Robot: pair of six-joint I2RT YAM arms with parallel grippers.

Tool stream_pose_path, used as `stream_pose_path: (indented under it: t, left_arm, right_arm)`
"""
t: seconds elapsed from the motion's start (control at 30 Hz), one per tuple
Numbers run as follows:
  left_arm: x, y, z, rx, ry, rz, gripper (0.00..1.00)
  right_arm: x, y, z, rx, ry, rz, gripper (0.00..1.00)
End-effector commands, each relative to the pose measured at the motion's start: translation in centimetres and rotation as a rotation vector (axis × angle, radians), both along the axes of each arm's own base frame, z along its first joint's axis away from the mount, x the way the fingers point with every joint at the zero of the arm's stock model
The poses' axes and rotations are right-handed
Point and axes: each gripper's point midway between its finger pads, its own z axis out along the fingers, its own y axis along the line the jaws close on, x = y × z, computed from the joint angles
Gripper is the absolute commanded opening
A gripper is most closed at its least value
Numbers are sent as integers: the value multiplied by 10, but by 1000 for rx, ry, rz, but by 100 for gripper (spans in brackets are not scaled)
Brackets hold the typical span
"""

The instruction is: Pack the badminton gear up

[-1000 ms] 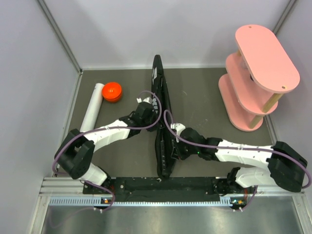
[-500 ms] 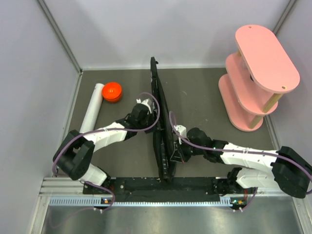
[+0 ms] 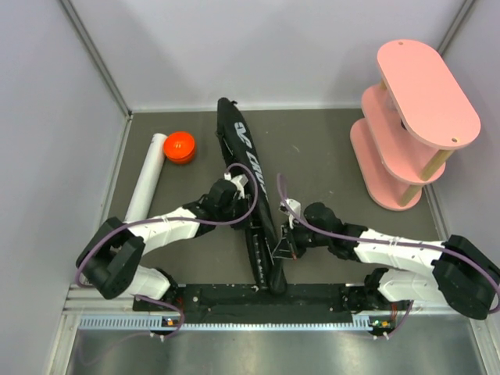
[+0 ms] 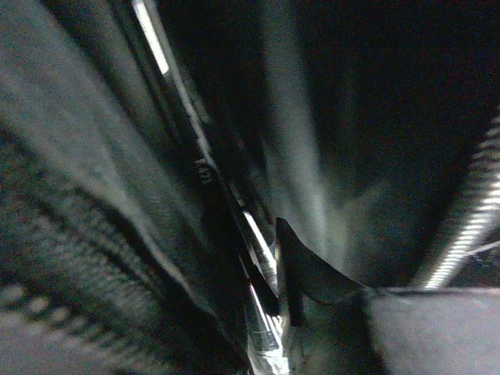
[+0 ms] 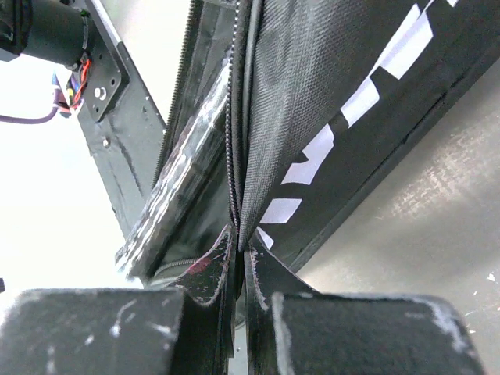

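Overhead view of a dark grey bench [image 3: 328, 156] w/ two robot arms mounted at its near edge. A long black bag [image 3: 244, 148] w/ white lettering runs down the middle of the bench, from near the far edge to the near edge, its far end angled slightly left.

The R gripper [image 3: 283, 242] meets the bag's right side toward the near end. In the R wrist view its fingers [image 5: 207, 273] are clenched tight on the bag's zip edge, pinching the fabric between them. The L gripper [image 3: 234, 187] is against the bag's left side about mid-length. The L wrist view is dark and blurred, showing only fabric and zip teeth close up, so can't tell if those fingers are released or grasping.

A white tube [image 3: 144, 176] lies along the left edge of the bench. An orange cap [image 3: 180, 147] sits on the bench just right of the tube's far end. A pink tiered shelf [image 3: 414, 117] stands in the far right corner, well apart from the bag.
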Motion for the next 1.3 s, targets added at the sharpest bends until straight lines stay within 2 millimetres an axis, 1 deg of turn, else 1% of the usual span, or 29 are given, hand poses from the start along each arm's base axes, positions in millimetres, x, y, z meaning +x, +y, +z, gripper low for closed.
stream_pose_path:
  t: [0.0,0.07,0.1,0.13,0.2,0.3,0.33,0.37,0.4,0.43,0.47,0.5,0.57,0.67,0.7,0.73,0.77,0.8,0.87,0.9,0.93,0.97,1.0,1.07,1.1,1.17,1.2,1.23,1.27]
  left_arm:
    - [20,7,4,97,-70,56,13]
    - [28,13,4,159,-82,89,0]
    - [38,20,8,213,-101,144,0]
    - [40,21,9,239,-103,164,0]
    - [52,29,17,295,-134,243,0]
    - [53,19,23,281,-124,289,0]
    - [49,13,22,284,-112,303,0]
    - [48,11,21,299,-108,317,0]
    - [49,9,24,308,-104,347,0]
    - [48,8,21,345,-120,359,0]
    - [48,6,22,356,-131,361,0]
    - [47,2,22,380,-149,343,0]
    - [51,6,26,414,-173,372,0]
    - [50,9,28,423,-181,390,0]
    - [50,8,32,413,-191,391,0]
    - [50,9,34,412,-196,388,0]
    - [47,4,36,394,-192,362,3]
    - [45,2,41,376,-206,326,10]
    - [35,-10,44,295,-201,257,26]
    - [33,-13,56,245,-228,239,45]
    - [29,-13,59,215,-238,226,51]
    - [27,-12,57,190,-250,222,56]
    - [25,-11,70,142,-276,204,59]
    - [21,-4,68,132,-277,200,62]
    - [22,-2,79,94,-299,188,63]
    - [20,5,75,84,-296,188,66]
    - [22,7,84,48,-315,185,67]
    - [22,9,85,34,-318,183,70]
    - [21,12,79,30,-311,182,73]
  right_arm:
    - [9,11,23,122,-40,12,0]
    - [5,10,23,140,-25,31,0]
    - [4,10,23,148,-13,36,0]
    - [0,10,23,161,0,55,0]
    - [-6,12,27,179,27,83,0]
    - [-7,21,35,211,86,81,0]
    - [-6,24,35,218,114,76,0]
    - [-4,31,46,258,117,78,0]
    - [-9,36,56,295,188,81,0]
    - [-10,40,61,328,218,93,0]
    - [-10,46,77,389,240,100,0]
    - [-12,47,81,406,260,119,0]
    - [-12,48,80,405,308,116,0]
    - [-16,49,79,408,384,121,0]
    - [-18,49,85,449,376,144,0]
    - [-17,48,84,451,389,134,0]
    - [-15,48,80,439,386,125,0]
    - [-12,47,70,402,395,94,0]
    - [-11,46,63,379,373,85,0]
    - [-10,46,60,375,369,80,0]
    - [-9,45,58,372,367,77,0]
    - [-9,44,55,367,362,73,0]
    - [-8,42,49,358,366,60,0]
    - [-6,41,47,367,364,52,0]
    - [-8,40,44,366,372,52,0]
    - [-8,41,43,382,372,55,0]
    - [-9,41,41,381,377,57,0]
    - [-8,41,39,378,383,54,0]
    - [-8,42,40,386,380,59,0]
